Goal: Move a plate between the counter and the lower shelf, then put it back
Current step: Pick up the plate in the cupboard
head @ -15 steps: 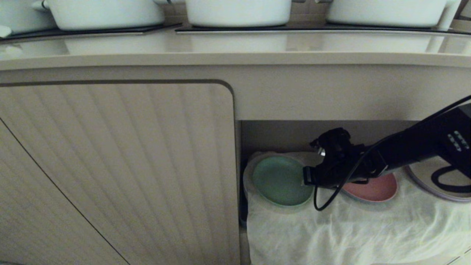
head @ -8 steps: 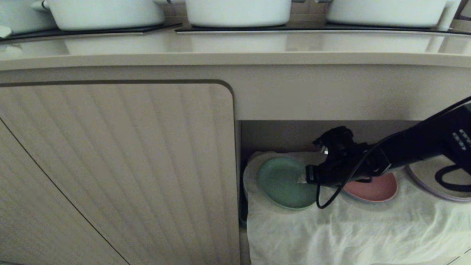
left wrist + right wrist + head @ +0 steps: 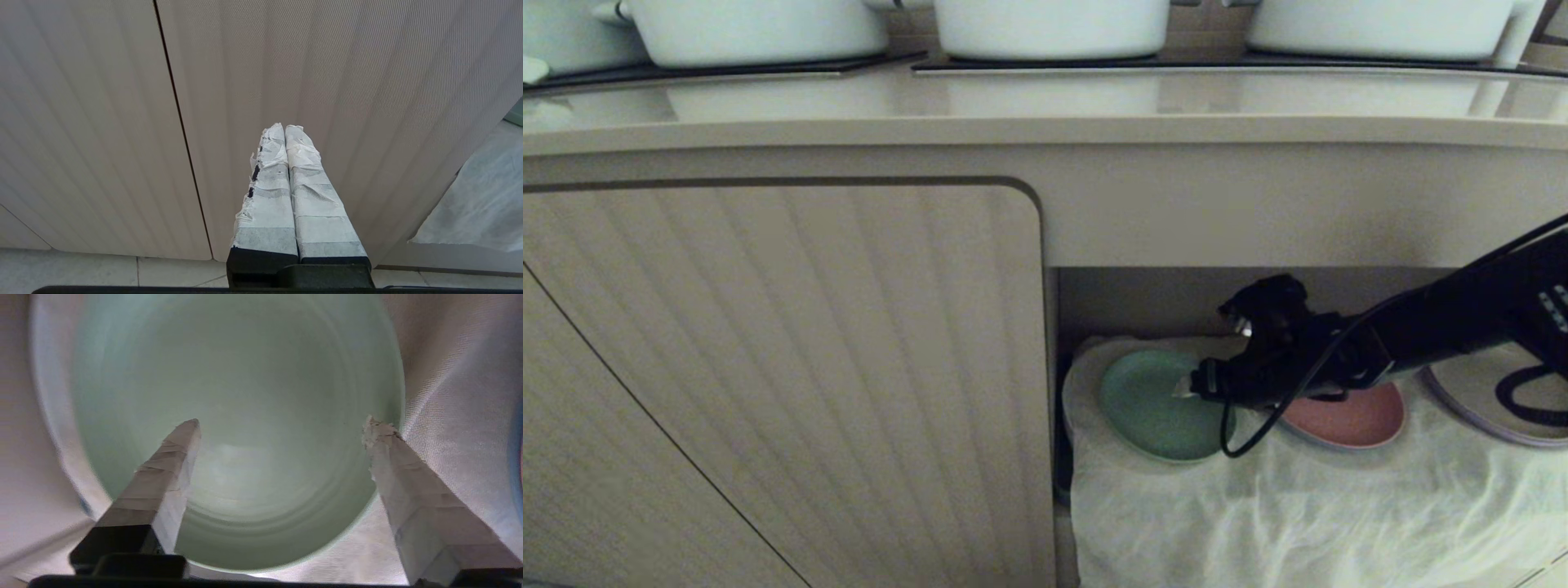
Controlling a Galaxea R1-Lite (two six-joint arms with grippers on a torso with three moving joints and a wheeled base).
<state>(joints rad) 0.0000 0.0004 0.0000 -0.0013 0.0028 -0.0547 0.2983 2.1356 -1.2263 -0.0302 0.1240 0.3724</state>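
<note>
Plate (image 3: 1156, 404) now sits flat in a cloth hollow on the lower shelf (image 3: 1258, 506), under and between my right gripper (image 3: 282, 424) fingers (image 3: 175, 457), which have just sprung wide apart & let it go; a sec ago they were clamped on its rim. So I judge drop-off done, next re-grab & back to counter (image 3: 1045, 106). Pink plate (image 3: 1352, 416) behind the wrist. Left gripper (image 3: 284, 132) idle, fingers pressed together, facing cabinet door (image 3: 102, 102).

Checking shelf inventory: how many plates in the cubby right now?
3 visible. The mint-green plate lies at the cubby's left end, the pink plate in the middle behind the right arm, and a pale plate at the right edge, cut off. More may be hidden beyond.
</note>
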